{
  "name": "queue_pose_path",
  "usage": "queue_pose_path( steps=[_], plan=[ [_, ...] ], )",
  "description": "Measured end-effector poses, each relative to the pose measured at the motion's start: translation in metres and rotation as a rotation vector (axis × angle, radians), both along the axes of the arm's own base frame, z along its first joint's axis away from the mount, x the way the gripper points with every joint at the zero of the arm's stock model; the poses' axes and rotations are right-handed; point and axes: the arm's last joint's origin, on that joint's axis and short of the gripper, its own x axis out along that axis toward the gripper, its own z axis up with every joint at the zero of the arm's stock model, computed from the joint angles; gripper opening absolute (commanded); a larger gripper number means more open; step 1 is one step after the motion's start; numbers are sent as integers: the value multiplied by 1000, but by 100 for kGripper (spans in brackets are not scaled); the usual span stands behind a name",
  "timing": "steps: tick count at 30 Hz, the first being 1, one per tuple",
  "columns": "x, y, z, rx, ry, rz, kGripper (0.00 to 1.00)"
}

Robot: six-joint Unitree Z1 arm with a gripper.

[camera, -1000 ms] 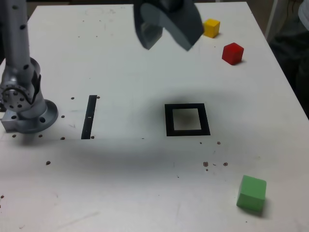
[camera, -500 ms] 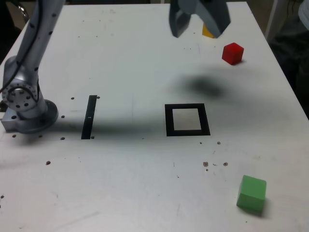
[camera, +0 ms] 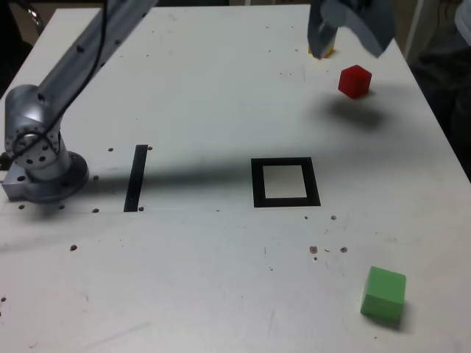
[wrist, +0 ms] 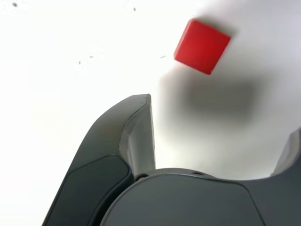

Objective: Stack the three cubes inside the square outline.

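- Above the table's far part, near the red cube (camera: 355, 81), the gripper (camera: 349, 54) hangs with jaws wide apart, grasping nothing.
- Red looks like the likely pick: centre over it, turn the wrist until the pads face opposite sides, then lower straight.
- Keep the fingers off the yellow cube (camera: 330, 50), just beyond and partly hidden.
- Green cube (camera: 383, 294) sits well apart, nearer the camera; the outline (camera: 259, 184) holds no cube.
- Cubes: matte, plain, crisp-edged. Outline: flat, black. Table (camera: 184, 287): smooth, white, speckled.

a lab-like robot workspace: bolted-down arm (camera: 66, 88), white tabletop (camera: 191, 279), taped markings (camera: 134, 178)
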Motion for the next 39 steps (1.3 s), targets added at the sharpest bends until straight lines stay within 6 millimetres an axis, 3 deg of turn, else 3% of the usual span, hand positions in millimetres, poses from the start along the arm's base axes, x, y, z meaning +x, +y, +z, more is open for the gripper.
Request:
queue_pose_path(
  steps=[8,20,39],
  plan=[
    [17,21,-43,-5,44,15,99],
    [35,29,-91,0,103,4,92],
    [43,30,-90,50,62,-3,48]
  ],
)
